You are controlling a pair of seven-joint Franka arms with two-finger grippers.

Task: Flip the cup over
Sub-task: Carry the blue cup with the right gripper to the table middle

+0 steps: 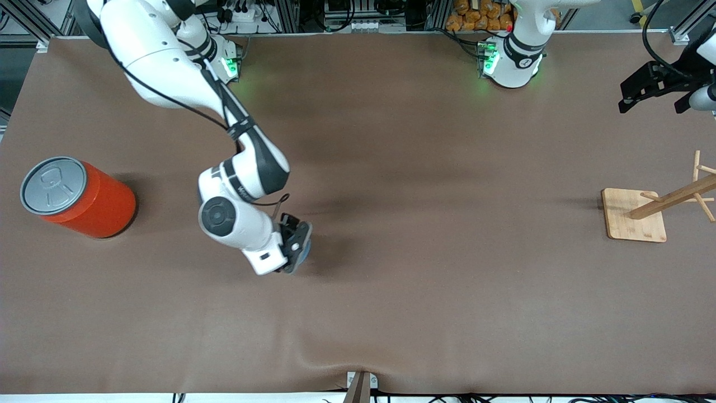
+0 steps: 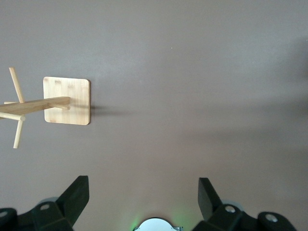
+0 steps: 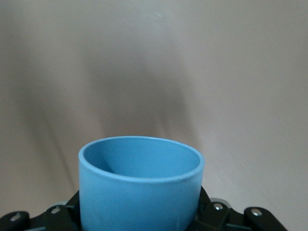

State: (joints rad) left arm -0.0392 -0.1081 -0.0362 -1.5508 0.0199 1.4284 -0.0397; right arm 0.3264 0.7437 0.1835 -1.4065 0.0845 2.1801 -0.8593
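Observation:
My right gripper [image 1: 296,244] is shut on the small light-blue cup [image 1: 304,253], holding it just above the brown table mat in the middle area, toward the right arm's end. In the right wrist view the cup [image 3: 139,192] fills the space between the black fingers, and its open mouth points away from the wrist, showing a darker blue inside. My left gripper [image 1: 653,96] waits in the air at the left arm's end of the table, open with nothing between its fingers [image 2: 77,197].
A large orange can [image 1: 84,197] with a grey lid stands at the right arm's end. A wooden peg rack on a square base [image 1: 635,215] stands at the left arm's end, and its base [image 2: 67,101] also shows in the left wrist view.

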